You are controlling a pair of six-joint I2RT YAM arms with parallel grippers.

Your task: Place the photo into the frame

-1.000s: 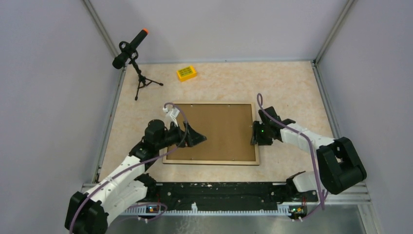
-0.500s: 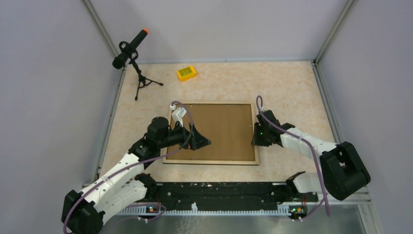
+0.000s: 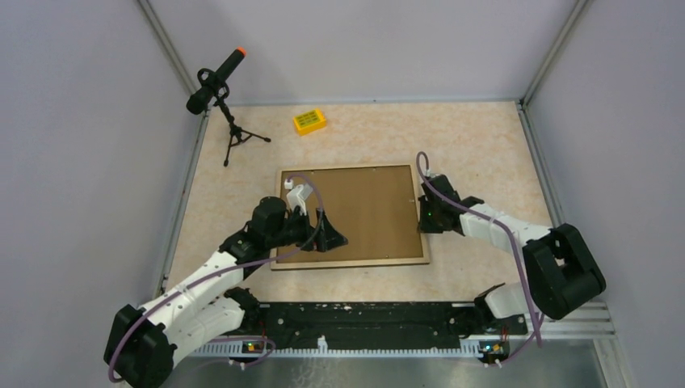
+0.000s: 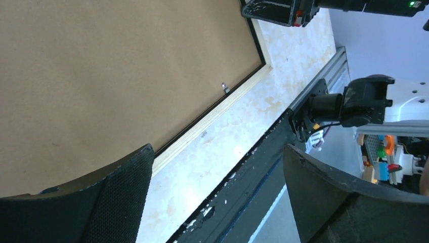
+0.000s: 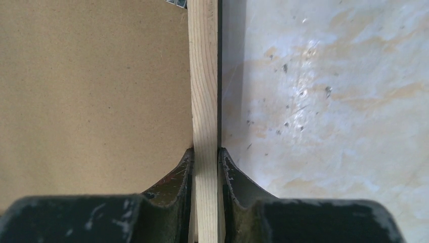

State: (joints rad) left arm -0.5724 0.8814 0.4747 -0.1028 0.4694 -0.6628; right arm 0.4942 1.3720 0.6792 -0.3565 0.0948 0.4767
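Pinching the right rail of the frame (image 5: 203, 76), the right gripper (image 5: 205, 154) has its 2 fingers pressed against the light wood. One finger is on the inner side by the brown backing sheet (image 5: 91, 91), the other on the outer side over the table (image 5: 324, 101). The left gripper (image 4: 217, 152) hangs spread wide and holds nothing, above the frame's near-left part. The frame lies back-up, with the backing seated in it and a metal tab (image 4: 224, 88) on the near rail. The photo shows in no view; whether it lies beneath the backing I cannot tell. The pinch should stay square and low, since lifting by 1 rail could twist so thin a frame.
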